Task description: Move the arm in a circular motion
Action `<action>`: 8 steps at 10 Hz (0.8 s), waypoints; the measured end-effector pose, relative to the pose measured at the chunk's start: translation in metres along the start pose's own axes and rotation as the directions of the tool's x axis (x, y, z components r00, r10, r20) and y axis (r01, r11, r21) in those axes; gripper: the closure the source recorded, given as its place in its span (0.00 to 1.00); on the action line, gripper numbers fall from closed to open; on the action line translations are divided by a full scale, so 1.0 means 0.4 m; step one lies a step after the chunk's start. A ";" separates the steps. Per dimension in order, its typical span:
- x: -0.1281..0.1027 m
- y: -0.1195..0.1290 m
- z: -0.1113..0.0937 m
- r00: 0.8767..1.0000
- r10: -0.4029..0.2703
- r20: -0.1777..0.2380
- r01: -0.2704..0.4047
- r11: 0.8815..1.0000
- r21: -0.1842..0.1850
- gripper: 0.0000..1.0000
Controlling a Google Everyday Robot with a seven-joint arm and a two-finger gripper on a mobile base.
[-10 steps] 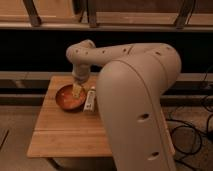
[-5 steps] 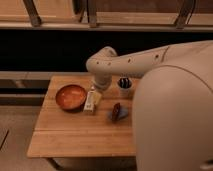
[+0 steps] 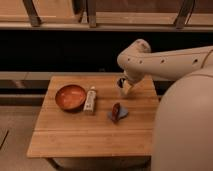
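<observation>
The cream-white arm (image 3: 165, 62) reaches in from the right, its thick rounded segment filling the right side of the view and its elbow bent near the table's far right. The small pale-yellow gripper (image 3: 123, 88) hangs down from the elbow above the right rear part of the wooden table (image 3: 90, 135), beside a dark cup-like object (image 3: 120, 81).
On the table lie an orange-red bowl (image 3: 70, 96) at the left, a white bottle (image 3: 90, 99) lying next to it, and a dark red object on a blue-grey cloth (image 3: 116, 112) near the middle. A dark wall and a shelf ledge run behind the table.
The arm has swung rightward, from above the bowl, across the middle, to the table's right rear. The bowl and the bottle are now fully uncovered.
</observation>
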 end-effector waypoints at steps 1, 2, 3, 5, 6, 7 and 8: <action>-0.036 -0.025 0.009 1.000 0.002 -0.022 -0.001 1.000 0.026 0.20; -0.107 -0.019 0.019 0.999 -0.030 -0.044 0.032 0.999 0.044 0.20; -0.191 0.012 0.027 0.994 -0.086 -0.067 0.090 0.994 0.060 0.20; -0.331 0.120 0.032 0.972 -0.215 -0.091 0.220 0.974 0.059 0.20; -0.398 0.219 0.033 0.944 -0.314 -0.096 0.319 0.947 0.037 0.20; -0.434 0.307 0.035 0.912 -0.399 -0.096 0.402 0.915 0.012 0.20; -0.448 0.378 0.034 0.878 -0.470 -0.095 0.471 0.882 -0.011 0.20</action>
